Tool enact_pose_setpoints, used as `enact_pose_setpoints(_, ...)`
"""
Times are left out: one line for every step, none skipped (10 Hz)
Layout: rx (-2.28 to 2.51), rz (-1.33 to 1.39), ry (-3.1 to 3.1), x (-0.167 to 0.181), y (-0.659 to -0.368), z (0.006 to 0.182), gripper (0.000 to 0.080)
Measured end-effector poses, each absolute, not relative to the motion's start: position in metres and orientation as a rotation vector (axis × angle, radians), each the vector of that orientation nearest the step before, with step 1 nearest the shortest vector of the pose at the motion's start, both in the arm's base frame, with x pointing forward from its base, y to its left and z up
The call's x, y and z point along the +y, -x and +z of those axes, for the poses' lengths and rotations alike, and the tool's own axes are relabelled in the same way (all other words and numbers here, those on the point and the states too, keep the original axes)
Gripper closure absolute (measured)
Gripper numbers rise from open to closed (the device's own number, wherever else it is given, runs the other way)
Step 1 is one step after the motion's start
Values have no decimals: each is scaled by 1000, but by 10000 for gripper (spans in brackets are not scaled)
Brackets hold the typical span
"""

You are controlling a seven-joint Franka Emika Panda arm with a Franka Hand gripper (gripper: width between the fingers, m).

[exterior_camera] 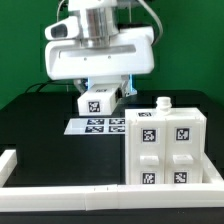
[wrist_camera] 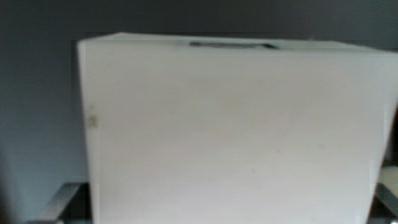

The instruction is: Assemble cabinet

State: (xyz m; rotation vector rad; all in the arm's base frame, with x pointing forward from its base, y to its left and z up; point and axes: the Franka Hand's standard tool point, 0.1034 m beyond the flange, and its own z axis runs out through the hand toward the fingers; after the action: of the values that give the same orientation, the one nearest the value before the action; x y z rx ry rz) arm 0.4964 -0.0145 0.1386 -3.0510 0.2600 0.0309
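A white cabinet block (exterior_camera: 98, 101) with a black-and-white tag on its face hangs between my gripper's (exterior_camera: 99, 94) fingers, a little above the table, so the gripper is shut on it. It fills most of the wrist view as a plain white face (wrist_camera: 231, 130), and a dark finger (wrist_camera: 64, 204) shows only at its edge. The rest of the cabinet (exterior_camera: 166, 146), a white boxy body with several tagged faces and a small knob on top, stands apart at the exterior view's right. No gap shows between the block and the fingers.
The marker board (exterior_camera: 112, 126) lies flat on the black table just beneath and behind the held block. A long low white rail (exterior_camera: 60, 192) runs along the front edge and turns up the exterior view's left side (exterior_camera: 8, 160).
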Motion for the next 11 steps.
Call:
enact_pose_setpoints(267, 39, 3052, -8, -503, 147, 238)
enact_pose_setpoints(290, 32, 3055, -4, -506, 149, 238)
enact_pose_setpoints(278, 36, 3056, -5, -505, 147, 238)
enact_pose_setpoints(278, 37, 3056, -5, -504, 146, 236)
enact_pose_setpoints(278, 38, 3056, -5, -504, 146, 236)
enact_pose_setpoints(270, 39, 3057, -5, -504, 147, 236)
enact_pose_setpoints(224, 48, 3057, -6, -509, 153, 236)
enact_pose_setpoints(199, 49, 3054, 3, -520, 165, 236)
enact_pose_setpoints(190, 27, 3052, 14, -531, 174, 236)
enact_pose_setpoints(168, 9, 3054, 24, -541, 181, 236)
enact_pose_setpoints(113, -8, 3067, 30, -551, 183, 236)
